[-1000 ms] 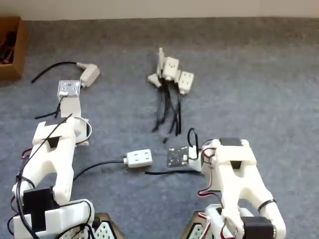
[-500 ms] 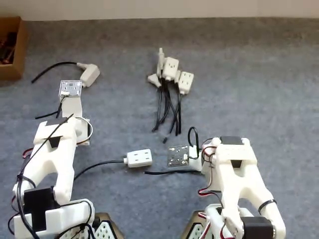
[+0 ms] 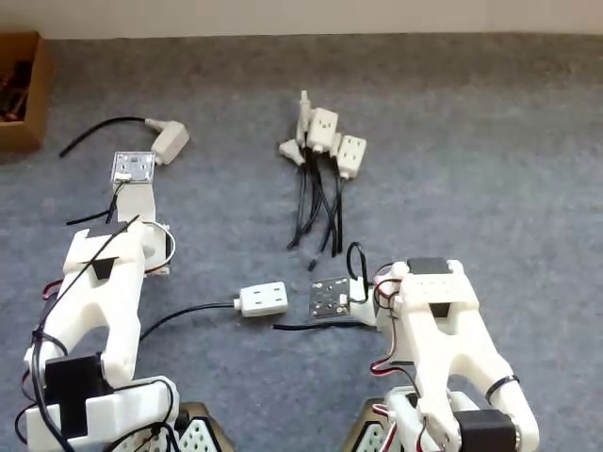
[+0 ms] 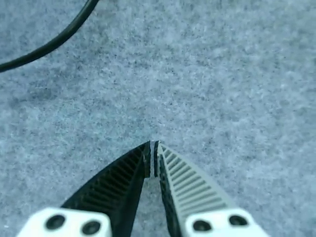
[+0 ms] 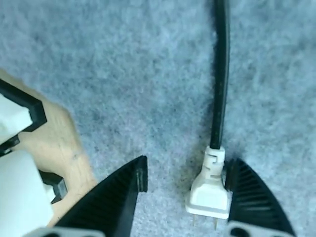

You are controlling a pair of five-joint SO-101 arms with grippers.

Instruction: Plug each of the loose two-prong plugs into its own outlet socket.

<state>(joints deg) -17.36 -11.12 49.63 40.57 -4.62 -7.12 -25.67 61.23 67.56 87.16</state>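
across the table lies a grey, short-napped carpet (image 3: 490, 169), mottled and slightly fuzzy, with a pale strip of wall (image 3: 377, 17) along its far edge and a brown cardboard box (image 3: 24, 89) at the far left corner

on the far middle of the carpet sits a bunch of white plugs and sockets (image 3: 325, 137), blocky moulded plastic, their thin black cords trailing toward the arms. to the left of it a single white angled plug (image 3: 170, 139) lies on a curved black cord. between the two white arms rests a rectangular white outlet socket (image 3: 264, 298), smooth and rounded at the corners, its cord running off toward the left arm

the left gripper (image 4: 153, 150) hangs over bare carpet with its ridged fingers pressed tip to tip, one black and one pale, nothing between them; a glossy black cord (image 4: 49, 44) crosses the carpet well beyond the tips

the right gripper (image 5: 189, 165) stands wide apart. a white two-prong plug (image 5: 210, 186) lies flat on the carpet inside that gap, far over to one side, right against one finger (image 5: 247, 192) and well apart from the other. whether it touches that finger i cannot tell. its two small metal prongs point back toward the wrist, and its round black cable (image 5: 219, 74) runs straight out past the fingertips
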